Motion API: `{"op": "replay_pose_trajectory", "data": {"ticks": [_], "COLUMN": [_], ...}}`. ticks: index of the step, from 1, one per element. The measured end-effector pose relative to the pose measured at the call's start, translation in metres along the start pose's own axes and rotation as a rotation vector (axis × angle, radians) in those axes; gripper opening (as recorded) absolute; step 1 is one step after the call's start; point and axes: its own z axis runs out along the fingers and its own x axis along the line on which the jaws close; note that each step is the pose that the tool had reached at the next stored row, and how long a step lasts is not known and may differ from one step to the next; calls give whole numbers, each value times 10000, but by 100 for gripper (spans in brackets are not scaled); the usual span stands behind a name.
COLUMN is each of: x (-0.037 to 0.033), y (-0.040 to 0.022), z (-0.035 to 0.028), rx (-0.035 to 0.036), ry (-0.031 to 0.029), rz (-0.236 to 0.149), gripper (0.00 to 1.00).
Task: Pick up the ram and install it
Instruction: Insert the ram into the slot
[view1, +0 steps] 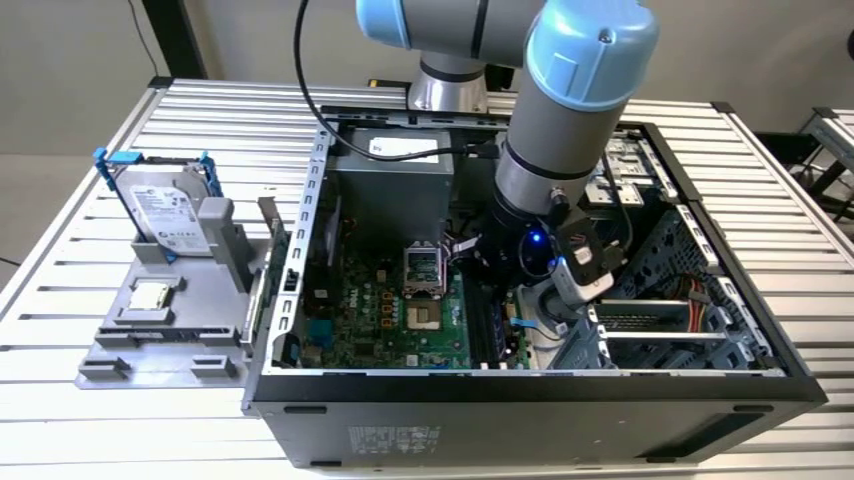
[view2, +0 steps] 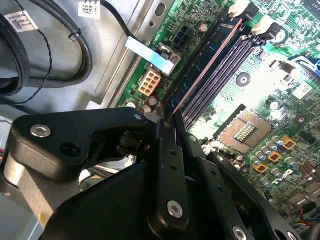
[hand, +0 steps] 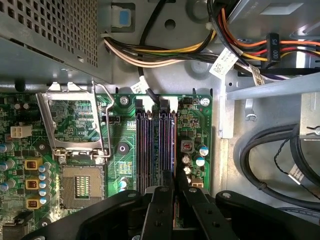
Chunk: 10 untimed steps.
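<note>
The ram is a thin stick seen edge-on, standing along the outermost of the motherboard's black slots, beside the case wall. My gripper is shut on the middle of its upper edge, and the black fingers meet over the slots' middle. White latches sit at the far end of the slots. In the exterior view the arm's wrist reaches down into the open computer case, over the green motherboard.
An open processor socket with its raised metal frame lies beside the slots. Bundled power cables and black cables run close by. Outside the case, a grey tray holds a blue-handled hard drive and a square chip.
</note>
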Motion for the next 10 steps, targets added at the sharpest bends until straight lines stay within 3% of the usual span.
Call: {"op": "replay_pose_trajectory", "data": {"ticks": [1, 2, 10], "x": [0, 0, 0], "y": [0, 0, 1], "z": [0, 1, -25], "rx": [0, -2, -4], "ry": [1, 1, 11], "rz": [0, 0, 0], "gripper": [0, 100, 100]}}
